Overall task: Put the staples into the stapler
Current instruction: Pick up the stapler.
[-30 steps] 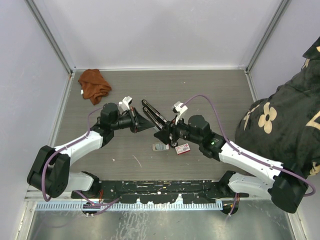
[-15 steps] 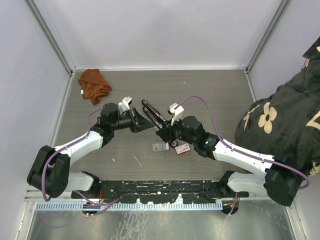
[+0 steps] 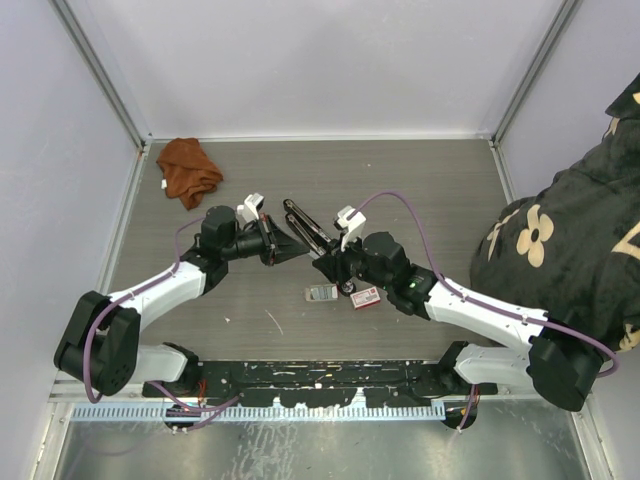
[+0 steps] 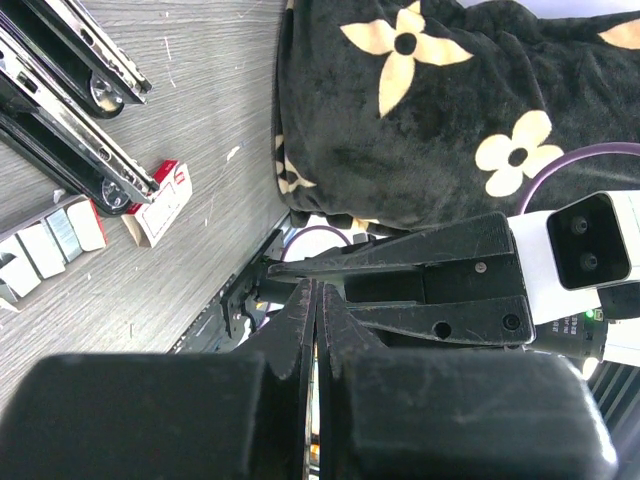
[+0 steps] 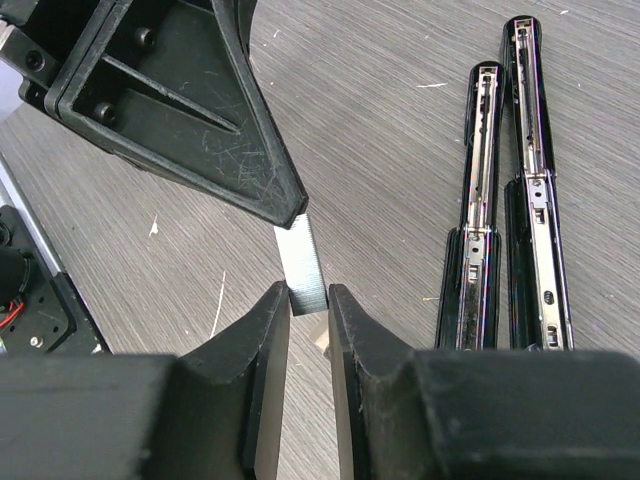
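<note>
Beside the open stapler (image 5: 510, 200), the left gripper (image 5: 288, 206) pinches a staple strip (image 5: 303, 265). The right gripper (image 5: 309, 297) flanks it narrowly; grip unclear.

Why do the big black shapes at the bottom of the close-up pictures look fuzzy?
Right wrist view: the near jaws are out of focus, the staple strip is sharp. Left wrist view: same foreground blur, glints on the stapler rails. Top view: evenly lit, sharp.

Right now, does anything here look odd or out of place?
Nothing spilled or broken. Only a crumpled orange cloth in the far left corner looks stray; the staple strip is pinched between left gripper and right gripper.
</note>
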Robot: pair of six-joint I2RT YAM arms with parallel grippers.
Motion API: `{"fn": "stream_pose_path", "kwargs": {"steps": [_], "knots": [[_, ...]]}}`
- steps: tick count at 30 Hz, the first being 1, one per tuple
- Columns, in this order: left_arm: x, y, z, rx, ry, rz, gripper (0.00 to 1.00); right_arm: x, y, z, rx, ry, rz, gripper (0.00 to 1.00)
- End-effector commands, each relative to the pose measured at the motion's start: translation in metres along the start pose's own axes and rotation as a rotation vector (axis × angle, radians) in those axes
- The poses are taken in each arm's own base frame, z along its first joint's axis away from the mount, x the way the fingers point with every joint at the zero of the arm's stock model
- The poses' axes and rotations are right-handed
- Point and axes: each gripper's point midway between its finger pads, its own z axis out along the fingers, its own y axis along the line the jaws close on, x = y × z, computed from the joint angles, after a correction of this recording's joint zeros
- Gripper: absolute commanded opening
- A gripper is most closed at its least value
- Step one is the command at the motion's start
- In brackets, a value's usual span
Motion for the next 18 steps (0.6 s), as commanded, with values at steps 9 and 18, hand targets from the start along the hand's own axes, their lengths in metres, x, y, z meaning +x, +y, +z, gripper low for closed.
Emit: {"fn": "stream_pose_path", "kwargs": {"steps": [9,18], "knots": [[-0.002,-0.023,-0.005,0.062,-0.008,0.051,0.00,-0.037,0.013,-0.010,-0.041,-0.102,-0.059,0.18],[-0.004,-0.023,-0.005,0.054,-0.013,0.083,0.38,-0.026,0.002,-0.017,0.021,-0.051,-0.048,0.17]]}}
